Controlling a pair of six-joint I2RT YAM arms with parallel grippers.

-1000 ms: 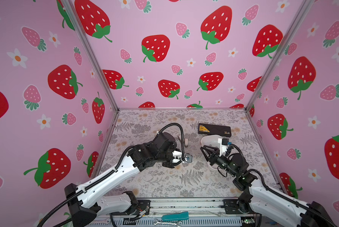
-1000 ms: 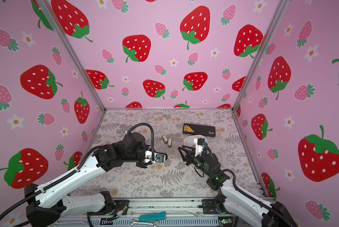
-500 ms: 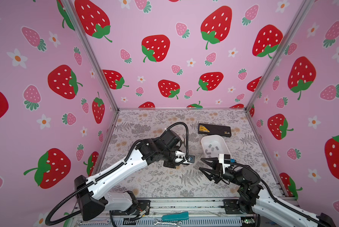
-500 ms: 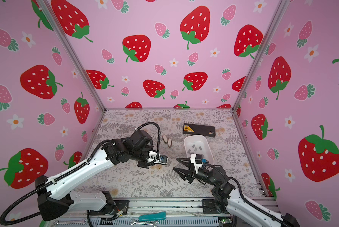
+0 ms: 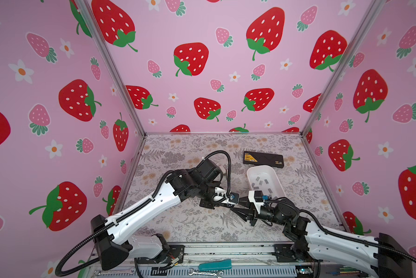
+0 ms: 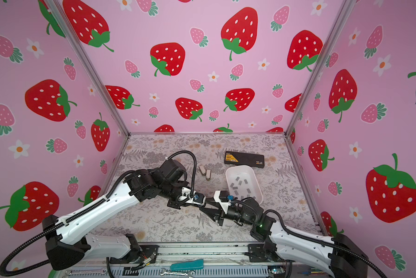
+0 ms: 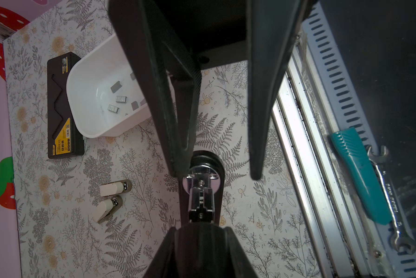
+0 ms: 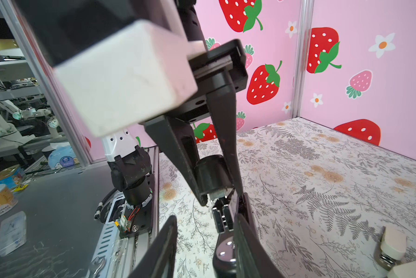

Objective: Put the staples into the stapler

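Staples lie loose in a white tray right of centre, just behind where the arms meet. In both top views the left arm reaches from the front left corner up over the mat, wrist bent rightward. The right arm lies low from the front right, pointing left. The left gripper and right gripper come tip to tip, hiding whatever is between them. The left wrist view shows it: a small black and chrome stapler pinched in the left gripper. There the right gripper's fingers stand apart, one tip touching the stapler's round end, the other clear of it. The right wrist view shows the left gripper's fingers clamped on the stapler's black body, its chrome part lying between the right gripper's spread fingers.
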